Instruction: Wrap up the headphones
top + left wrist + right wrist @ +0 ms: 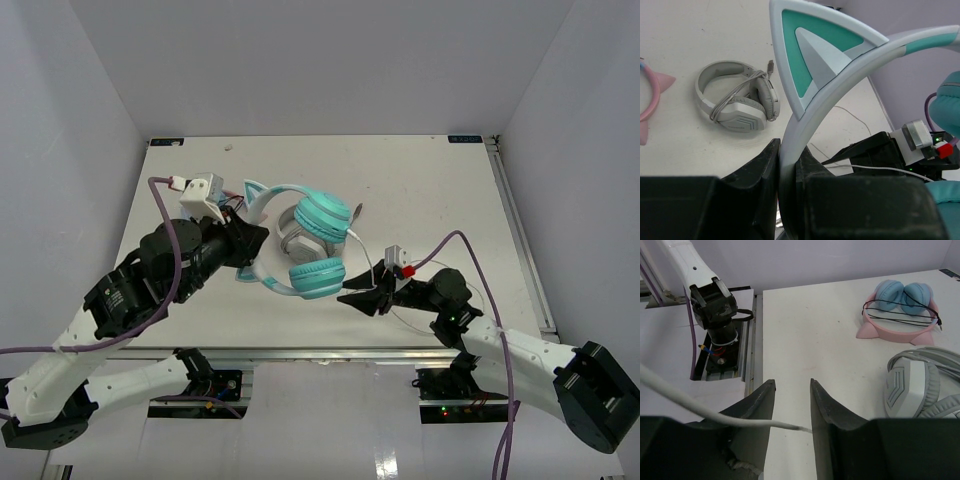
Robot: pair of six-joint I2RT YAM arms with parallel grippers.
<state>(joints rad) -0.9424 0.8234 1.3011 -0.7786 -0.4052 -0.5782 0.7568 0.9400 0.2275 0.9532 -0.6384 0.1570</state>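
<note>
The teal headphones (318, 246) hang high above the table, both turquoise ear cups pointing right. My left gripper (250, 248) is shut on their pale headband (815, 102), just below a cat-ear point (812, 47). The thin whitish cable (371, 268) runs from the cups down to my right gripper (362, 298). In the right wrist view the cable (747, 421) crosses the gap between the two fingers of my right gripper (791, 382). Those jaws stand apart and are not pressed on it.
Larger grey-white headphones (737, 97) lie on the table under the held pair, also seen in the right wrist view (920, 385). Light-blue-and-pink headphones (900, 310) with a dark cable lie further off. The table's near edge and rail (754, 340) are close to my right gripper.
</note>
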